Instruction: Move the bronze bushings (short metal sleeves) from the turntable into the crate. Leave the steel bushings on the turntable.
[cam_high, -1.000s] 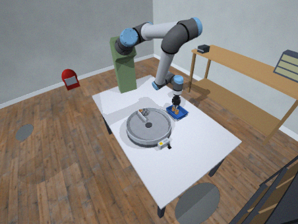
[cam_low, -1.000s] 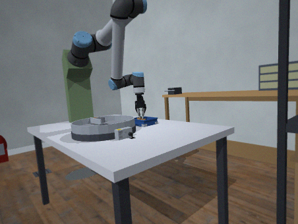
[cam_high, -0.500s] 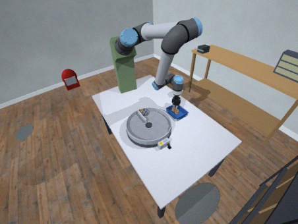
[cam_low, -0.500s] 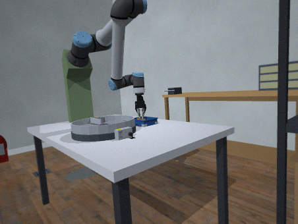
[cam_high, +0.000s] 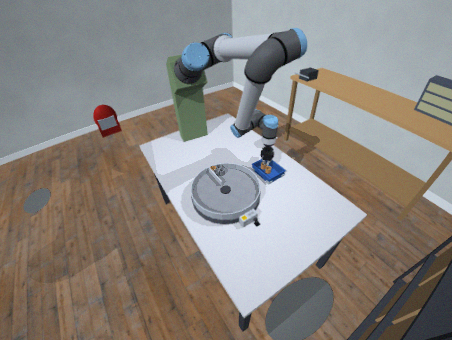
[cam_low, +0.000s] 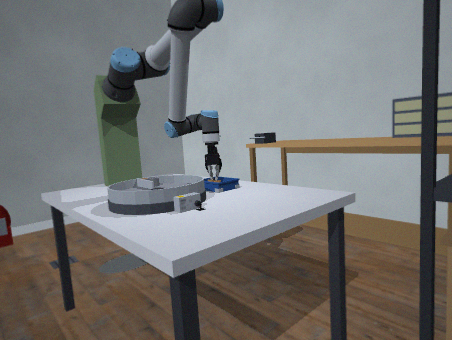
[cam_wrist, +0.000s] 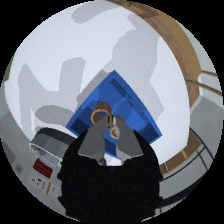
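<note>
My gripper (cam_high: 267, 161) hangs just above the blue crate (cam_high: 272, 170) to the right of the grey turntable (cam_high: 226, 192). It is shut on a bronze bushing (cam_wrist: 114, 131), seen between the fingertips in the wrist view, over the crate (cam_wrist: 116, 112). Another bronze bushing (cam_wrist: 101, 113) lies inside the crate. In the exterior view the gripper (cam_low: 214, 172) sits right over the crate (cam_low: 221, 184). On the turntable's far side a bronze bushing (cam_high: 214, 168) and a pale steel piece (cam_high: 216, 175) are beside each other.
A small control box (cam_high: 248, 218) is fixed to the turntable's front. A wooden bench (cam_high: 370, 100) with a dark box (cam_high: 308, 74) stands to the right. The green arm pedestal (cam_high: 190, 102) is behind the table. Dark shelving (cam_high: 415, 295) stands at the lower right.
</note>
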